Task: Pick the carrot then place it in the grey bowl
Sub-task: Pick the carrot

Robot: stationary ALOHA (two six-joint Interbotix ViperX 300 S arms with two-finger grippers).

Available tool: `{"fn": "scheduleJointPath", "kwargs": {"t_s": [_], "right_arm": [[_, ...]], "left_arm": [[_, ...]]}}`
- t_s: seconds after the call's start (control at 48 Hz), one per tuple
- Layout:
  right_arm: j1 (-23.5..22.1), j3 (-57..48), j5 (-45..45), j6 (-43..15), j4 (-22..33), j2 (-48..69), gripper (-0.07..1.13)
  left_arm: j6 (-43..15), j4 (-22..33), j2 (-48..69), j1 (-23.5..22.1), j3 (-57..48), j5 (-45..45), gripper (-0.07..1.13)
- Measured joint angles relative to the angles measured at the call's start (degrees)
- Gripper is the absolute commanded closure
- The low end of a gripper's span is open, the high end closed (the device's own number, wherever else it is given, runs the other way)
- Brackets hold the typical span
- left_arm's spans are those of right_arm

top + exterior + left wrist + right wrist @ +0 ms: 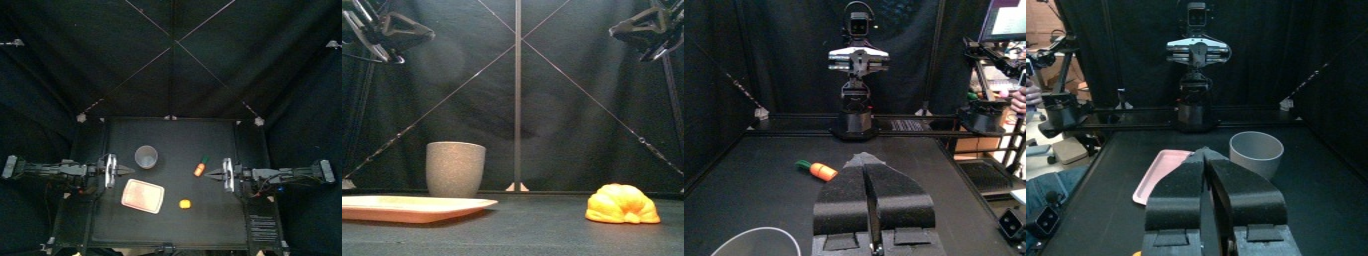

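The orange carrot (201, 168) with its green top lies on the table right of centre, just left of my right gripper (225, 174). In the left wrist view the carrot (816, 170) sits ahead of my left gripper (869, 162), whose jaws are shut and hold nothing. The tall grey speckled cup (146, 155) stands upright left of centre, near my left gripper (107, 172). The right wrist view shows the cup (1256, 150) beyond my right gripper (1207, 155), also shut and empty. The front view shows the cup (456, 168) but not the carrot.
A flat pink tray (143, 194) lies in front of the cup, toward the table's front. A small yellow toy (186, 204) sits to the right of the tray, large in the front view (623, 204). Both arms hang high at the table's sides.
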State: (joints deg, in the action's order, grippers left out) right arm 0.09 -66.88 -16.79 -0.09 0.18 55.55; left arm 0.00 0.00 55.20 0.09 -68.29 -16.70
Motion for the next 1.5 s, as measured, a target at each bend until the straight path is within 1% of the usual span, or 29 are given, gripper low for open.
{"fn": "scheduleJointPath", "kwargs": {"t_s": [0.083,0.208,0.292,0.375,0.562,0.625,0.708,0.854,1.042,1.146,1.208,1.333,1.5], "right_arm": [[-0.79,-0.97,0.09,-0.26,-0.97,-0.18,1.03],[-5.36,-3.25,0.35,-3.25,-6.24,-1.41,1.01],[-8.35,-4.22,0.53,-5.45,-10.63,-2.02,1.01],[-10.37,-5.01,0.97,-7.82,-14.33,-2.37,1.01],[-13.45,-7.65,2.46,-16.61,-22.85,-3.16,1.00],[-14.50,-8.70,3.16,-19.07,-24.35,-3.78,0.99],[-15.47,-9.49,4.22,-21.71,-24.79,-5.01,0.94],[-15.56,-9.58,5.80,-24.17,-24.87,-8.09,0.78],[-15.64,-9.58,8.44,-26.89,-24.87,-13.10,0.43],[-15.64,-9.05,9.67,-27.16,-24.96,-15.91,0.24],[-15.64,-8.44,9.93,-27.25,-25.05,-17.23,0.15],[-15.64,-7.03,10.20,-27.25,-25.14,-19.95,0.03],[-15.64,-5.36,12.22,-27.25,-26.46,-24.70,0.02]], "left_arm": [[-0.53,-0.53,0.09,2.20,-0.62,0.18,1.09],[-0.44,-0.62,0.09,4.92,-0.88,0.18,1.10],[-0.53,-0.97,0.09,5.19,-0.88,0.18,1.09],[-0.53,-1.41,0.09,5.19,-0.88,0.18,1.09],[-0.53,-1.85,0.09,5.19,-0.88,0.18,1.09],[-0.53,-1.93,0.09,5.19,-0.88,0.18,1.09],[-0.53,-1.85,0.09,5.10,-0.88,0.18,1.09],[-0.53,-1.93,0.09,5.01,-0.88,0.18,1.09],[-0.53,-2.11,0.09,4.92,-0.88,0.18,1.09],[-0.44,-2.29,0.18,4.92,-0.88,0.18,1.09],[-0.53,-2.37,0.18,4.92,-0.88,0.18,1.09],[-0.53,-2.72,0.09,4.92,-0.88,0.26,1.09],[-0.53,-2.72,0.09,4.92,-0.88,0.18,1.09]]}}
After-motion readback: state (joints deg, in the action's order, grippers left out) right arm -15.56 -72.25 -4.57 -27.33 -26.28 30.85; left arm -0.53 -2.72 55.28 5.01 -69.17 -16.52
